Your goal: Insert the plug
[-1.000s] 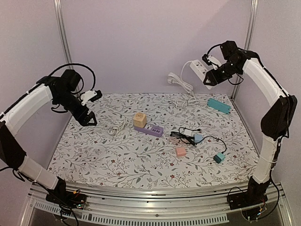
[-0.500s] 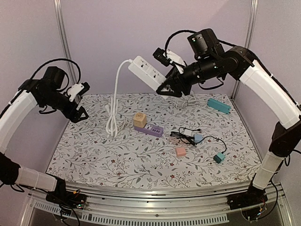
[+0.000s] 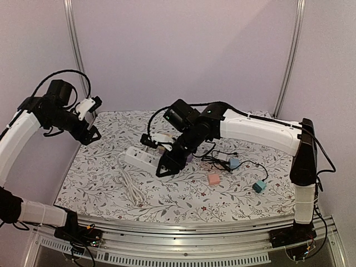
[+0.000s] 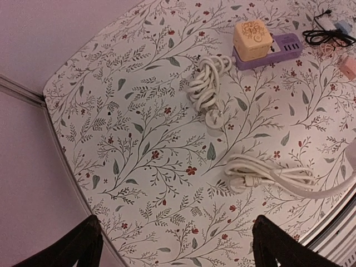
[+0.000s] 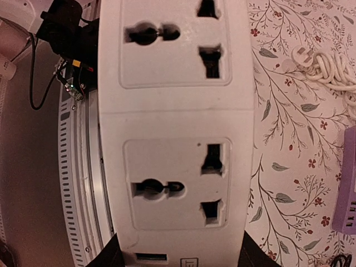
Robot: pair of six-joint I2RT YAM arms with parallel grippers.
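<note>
My right gripper is shut on one end of a white power strip, held low over the table left of the middle. In the right wrist view the strip fills the frame, two sockets facing up, with my dark fingers at either side of its near end. A white plug on a coiled white cord lies on the cloth; it also shows beyond the strip. My left gripper hangs open at the far left, its jaws wide over bare cloth.
The strip's own white cord trails toward the front; its bundled part lies near my left gripper. A purple strip carries a yellow cube. A pink cube, a teal adapter and a black cable sit right of the middle.
My right arm swung from the back right, across and down to the table's left middle, carrying the white power strip. My left arm drew back slightly and stays open.
</note>
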